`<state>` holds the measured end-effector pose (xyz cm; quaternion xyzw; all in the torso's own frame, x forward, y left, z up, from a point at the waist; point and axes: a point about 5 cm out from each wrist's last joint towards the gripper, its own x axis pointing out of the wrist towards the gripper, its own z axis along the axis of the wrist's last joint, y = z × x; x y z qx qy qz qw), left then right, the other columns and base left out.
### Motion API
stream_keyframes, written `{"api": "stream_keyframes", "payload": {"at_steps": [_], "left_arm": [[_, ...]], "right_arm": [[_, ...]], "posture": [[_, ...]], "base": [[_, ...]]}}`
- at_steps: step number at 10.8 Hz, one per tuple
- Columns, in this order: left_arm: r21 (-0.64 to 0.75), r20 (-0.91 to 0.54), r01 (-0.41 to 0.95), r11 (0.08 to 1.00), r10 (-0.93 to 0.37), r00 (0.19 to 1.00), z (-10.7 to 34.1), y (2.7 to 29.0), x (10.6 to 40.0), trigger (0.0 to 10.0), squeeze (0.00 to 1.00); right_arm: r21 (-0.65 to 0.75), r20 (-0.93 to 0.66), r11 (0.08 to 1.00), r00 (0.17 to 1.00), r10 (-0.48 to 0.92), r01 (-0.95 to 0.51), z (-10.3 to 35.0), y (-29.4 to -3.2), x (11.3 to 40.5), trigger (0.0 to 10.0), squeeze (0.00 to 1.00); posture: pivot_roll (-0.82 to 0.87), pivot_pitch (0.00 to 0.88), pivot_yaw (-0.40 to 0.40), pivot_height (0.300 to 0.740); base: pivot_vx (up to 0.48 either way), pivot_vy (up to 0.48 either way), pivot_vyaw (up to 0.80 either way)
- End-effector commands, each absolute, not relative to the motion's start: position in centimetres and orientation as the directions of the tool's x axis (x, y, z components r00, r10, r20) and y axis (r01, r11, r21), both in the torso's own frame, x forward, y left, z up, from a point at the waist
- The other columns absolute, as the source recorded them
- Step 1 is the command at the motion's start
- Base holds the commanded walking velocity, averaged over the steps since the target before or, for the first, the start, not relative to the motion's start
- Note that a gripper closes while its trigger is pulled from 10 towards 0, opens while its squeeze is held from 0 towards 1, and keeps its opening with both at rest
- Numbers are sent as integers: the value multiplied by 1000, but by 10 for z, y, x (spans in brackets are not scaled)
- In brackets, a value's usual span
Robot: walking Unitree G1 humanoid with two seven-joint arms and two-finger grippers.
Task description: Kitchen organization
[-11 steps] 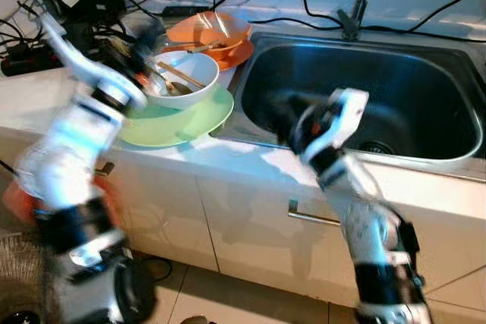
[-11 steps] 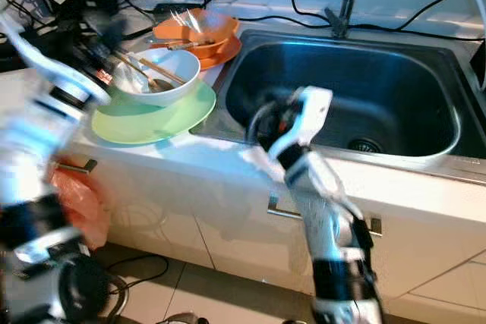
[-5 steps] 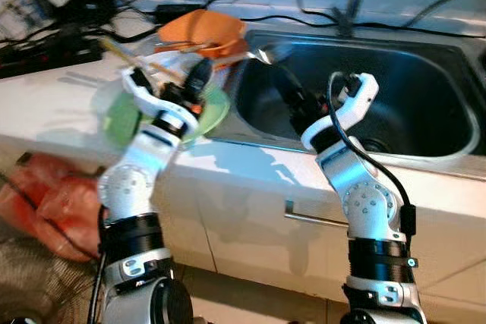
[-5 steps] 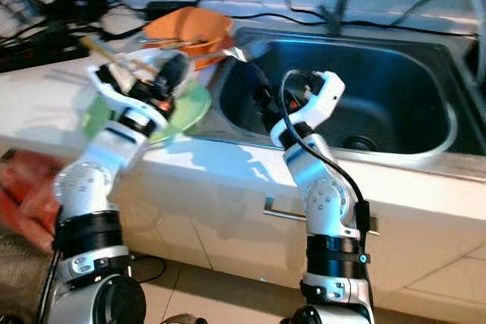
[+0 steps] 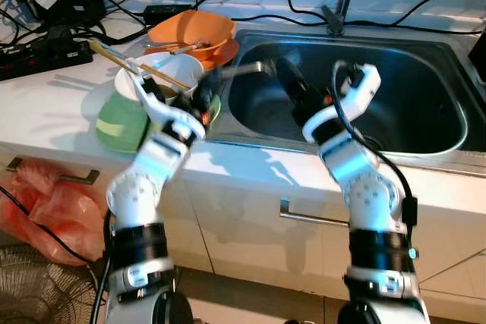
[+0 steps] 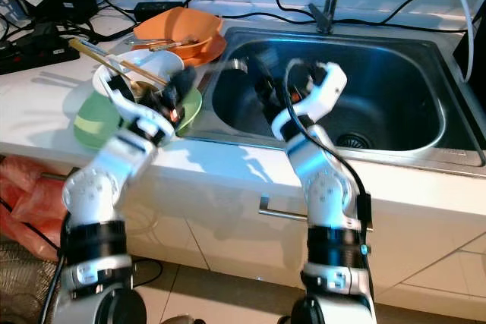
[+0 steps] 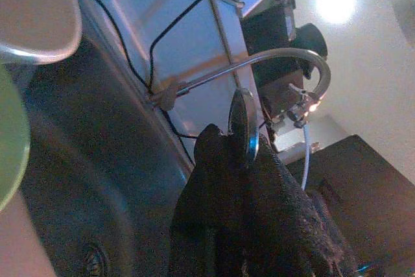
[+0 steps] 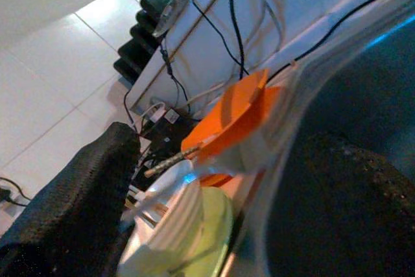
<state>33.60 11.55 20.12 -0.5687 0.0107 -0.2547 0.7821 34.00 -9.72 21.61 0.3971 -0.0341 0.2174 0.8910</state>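
My left gripper (image 7: pixel 243 160) pinches a shiny metal spoon (image 7: pixel 242 124) between its two black fingers. The round end of the spoon sticks up past the fingertips. In the head views the spoon (image 5: pixel 247 70) reaches out over the left edge of the big steel sink (image 5: pixel 437 138), and the gripper sits right at that edge, just in front of the dishes.

My right gripper (image 5: pixel 292 90) is above the sink, near its left wall. Its two black fingers (image 8: pixel 78 192) stand wide apart and there is nothing between them. They point toward the dishes on the counter.

Just left of the sink stands a white round bowl (image 5: pixel 156 73). It sits on a light green plate (image 5: pixel 121 119). Thin wooden chopsticks (image 5: pixel 121 58) stick out of the white bowl and point to the left. Behind it is an orange bowl (image 5: pixel 194 29) on an orange plate (image 6: pixel 213 49), close to the sink's back corner. Something thin lies in the orange bowl, but I cannot tell what it is.

All the dishes stand on a white counter (image 5: pixel 45 104). A curved metal tap (image 7: pixel 279 63) rises behind the sink. Black cables (image 5: pixel 304 17) run along the wall. A black power strip (image 5: pixel 38 45) lies at the far left of the counter. Below, an orange plastic bag (image 5: pixel 45 202) hangs in front of the white cupboard (image 5: pixel 250 240).
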Motion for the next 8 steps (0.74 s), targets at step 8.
{"api": "stream_keyframes", "payload": {"at_steps": [8], "left_arm": [[-898,336,423,123,-431,838,213,92,320,0,0]], "right_arm": [[707,226,570,898,377,-418,216,-86,353,10000,0]], "posture": [[61,79,38,740]], "base": [[0,0,0]]}}
